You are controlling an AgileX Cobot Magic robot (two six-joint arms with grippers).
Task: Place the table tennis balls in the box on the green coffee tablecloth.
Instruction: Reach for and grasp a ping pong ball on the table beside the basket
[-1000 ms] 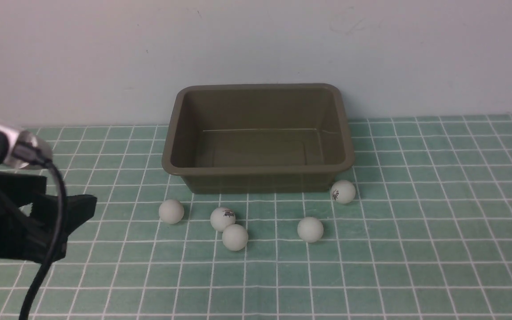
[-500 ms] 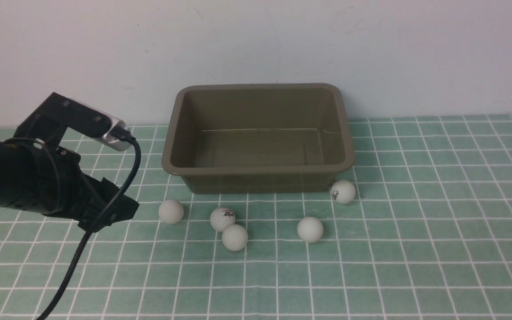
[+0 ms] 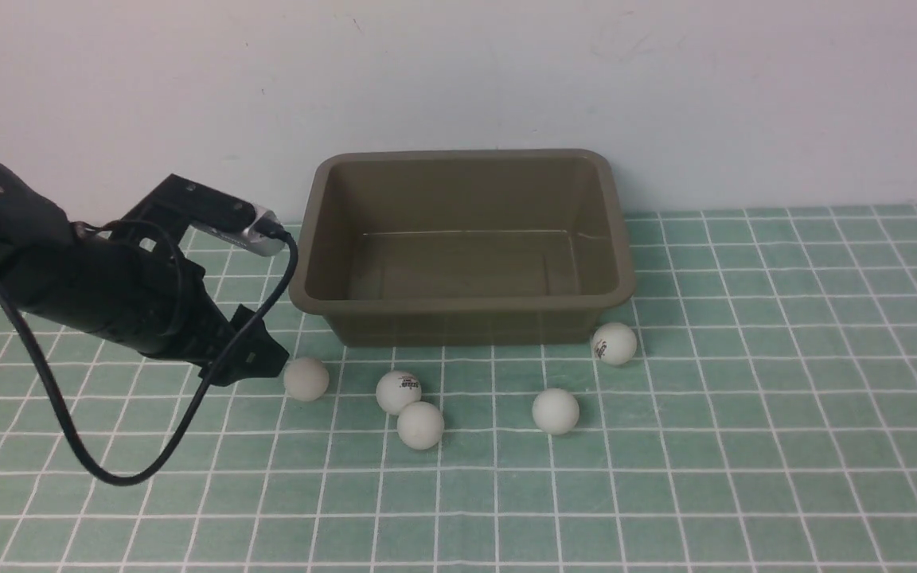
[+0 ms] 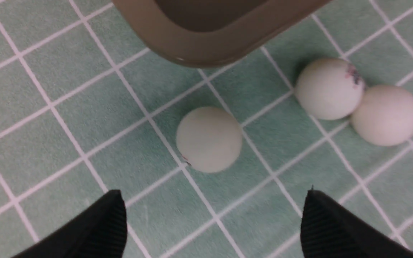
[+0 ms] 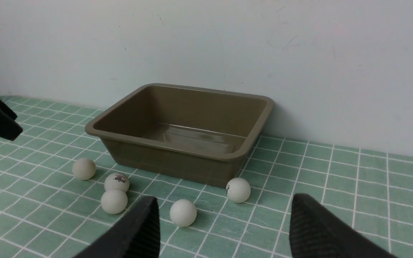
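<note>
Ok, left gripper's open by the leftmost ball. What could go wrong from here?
1. The leftmost ball lies loose on the cloth; if one finger of the left gripper touches first, it may roll off.
2. The box corner is close by it, so a finger could catch the rim.
3. A nudged ball might hit the touching pair nearby and scatter them.

balls [image 3: 420, 425] before box [image 3: 466, 325], L gripper [image 3: 267, 362] left (near)
</note>
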